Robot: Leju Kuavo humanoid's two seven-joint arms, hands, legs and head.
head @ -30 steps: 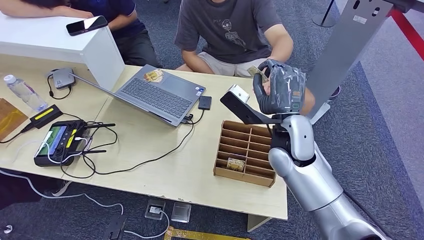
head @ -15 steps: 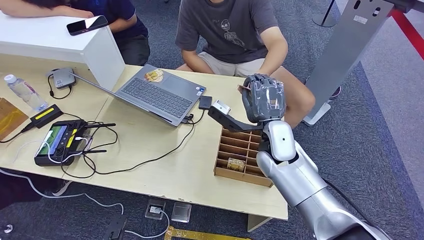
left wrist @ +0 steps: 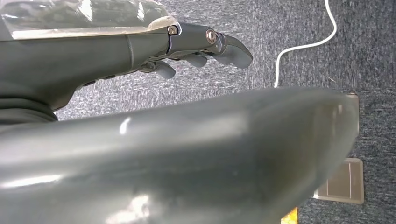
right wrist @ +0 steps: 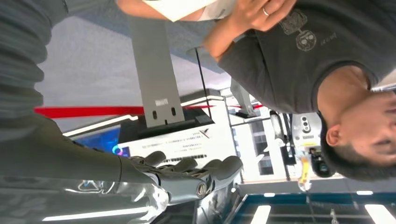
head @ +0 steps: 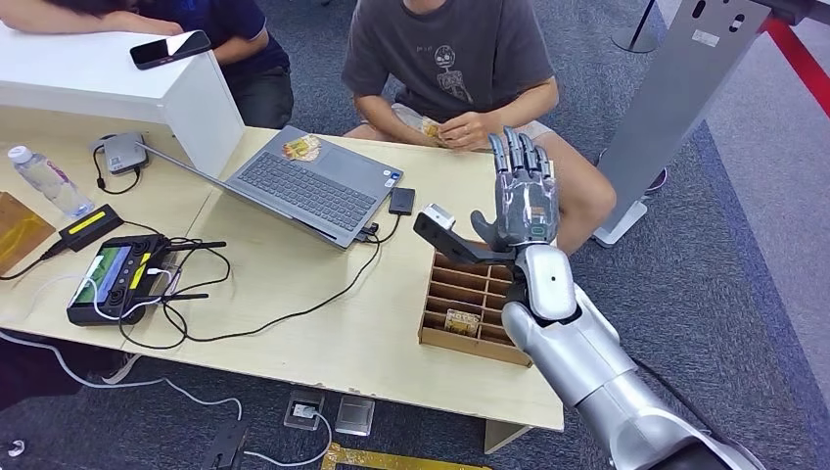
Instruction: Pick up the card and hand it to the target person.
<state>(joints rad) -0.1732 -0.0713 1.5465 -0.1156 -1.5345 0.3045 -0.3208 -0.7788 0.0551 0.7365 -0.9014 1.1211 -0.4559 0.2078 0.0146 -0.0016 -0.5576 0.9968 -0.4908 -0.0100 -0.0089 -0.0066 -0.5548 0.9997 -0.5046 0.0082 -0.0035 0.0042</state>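
Note:
The person in the grey T-shirt (head: 460, 59) sits across the table and holds the small yellowish card (head: 429, 127) in both hands. My right hand (head: 524, 196) is raised above the far edge of the wooden slotted box (head: 470, 343), fingers stretched upward and apart, holding nothing. In the right wrist view its fingers (right wrist: 187, 172) are extended and bare, with the person's hand (right wrist: 259, 11) beyond them. Another card (head: 462, 320) lies in a front slot of the box. My left hand (left wrist: 205, 42) hangs over grey carpet with nothing in it.
An open laptop (head: 313, 181) lies left of the box. Further left are a white cabinet (head: 117, 88) with a phone (head: 169, 48) on it, a controller (head: 113, 274) with tangled cables and a water bottle (head: 44, 181). A second person (head: 235, 39) sits far left. A grey stand (head: 675, 98) rises at right.
My right hand held the card out at the person's hand, then let it go. The person drew the card back. My hand pulled back toward the box and spread its fingers.

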